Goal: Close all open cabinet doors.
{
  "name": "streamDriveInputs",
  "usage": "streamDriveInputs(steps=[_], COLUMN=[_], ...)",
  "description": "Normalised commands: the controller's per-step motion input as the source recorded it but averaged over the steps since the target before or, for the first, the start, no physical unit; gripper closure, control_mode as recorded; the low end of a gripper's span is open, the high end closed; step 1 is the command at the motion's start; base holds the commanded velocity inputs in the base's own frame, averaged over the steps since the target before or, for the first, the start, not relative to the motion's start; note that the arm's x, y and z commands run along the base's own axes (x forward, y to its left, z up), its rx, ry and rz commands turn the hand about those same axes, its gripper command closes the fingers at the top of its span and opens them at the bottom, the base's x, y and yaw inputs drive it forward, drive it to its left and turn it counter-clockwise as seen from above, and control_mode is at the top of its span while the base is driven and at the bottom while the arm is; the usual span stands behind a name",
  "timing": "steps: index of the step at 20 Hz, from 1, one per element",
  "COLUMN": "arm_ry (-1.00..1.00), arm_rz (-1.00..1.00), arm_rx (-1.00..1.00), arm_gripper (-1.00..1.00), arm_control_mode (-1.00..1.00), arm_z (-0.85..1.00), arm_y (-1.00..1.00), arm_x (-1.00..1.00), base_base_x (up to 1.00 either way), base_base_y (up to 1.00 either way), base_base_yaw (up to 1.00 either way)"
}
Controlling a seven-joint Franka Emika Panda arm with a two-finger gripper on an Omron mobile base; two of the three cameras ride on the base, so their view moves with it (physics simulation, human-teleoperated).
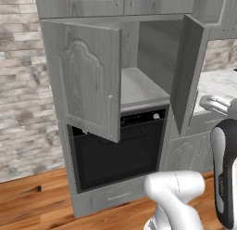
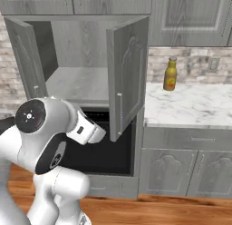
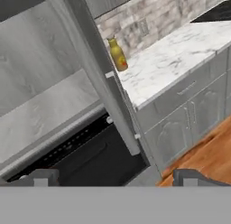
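While both doors above the oven stand open, task is at 0 of 2 closed, by judgement.

Door positions:
- Left door: swung out wide, arched panel facing the left base cam.
- Right door: swung out approx. square to the cabinet front, free edge toward the robot. Bar handle runs vertical near that edge. Hand cam sees it nearly edge-on.

Gripper: fingers spread wide apart, nothing between them, no contact w/ any door. Tips sit low in the hand cam, aimed at the oven.

Key relation: right door lies ahead of and above the gripper, well apart, roughly centred in the hand cam. Door's long axis is vertical; hinge is on the counter side. Right door looks nearer the hand than the left door.

Likely next move: raise hand, get on the counter-side face of the right door, push toward the cavity.

Hazard: bottle stands on the counter just beyond the right door; keep the arm clear of it.
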Motion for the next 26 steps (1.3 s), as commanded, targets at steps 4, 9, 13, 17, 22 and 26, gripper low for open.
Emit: streamDriveInputs(steps=[4, 9, 13, 17, 22, 26], arm_ry=[-0.24, -0.29, -0.08, 0.0, 0.0, -0.03], arm_rz=[0.0, 0.06, 0.13, 0.13, 0.06, 0.16], arm_rx=[0.01, 0.07, 0.0, 0.0, 0.06, 0.09], arm_gripper=[-1.0, -1.0, -1.0, -1.0, -1.0, -1.0], arm_control_mode=[-1.0, -1.0, -1.0, -1.0, -1.0, -1.0], arm_z=[0.27, 0.54, 0.24, -0.01, 0.0, 0.0], arm_y=[-0.41, -0.33, -0.26, -0.23, -0.32, -0.58], arm_x=[0.13, -0.63, -0.1, 0.06, 0.0, 0.0], base_base_x=[0.0, 0.0, 0.0, 0.0, 0.0, 0.0], base_base_y=[0.0, 0.0, 0.0, 0.0, 0.0, 0.0], base_base_yaw=[0.0, 0.0, 0.0, 0.0, 0.0, 0.0])
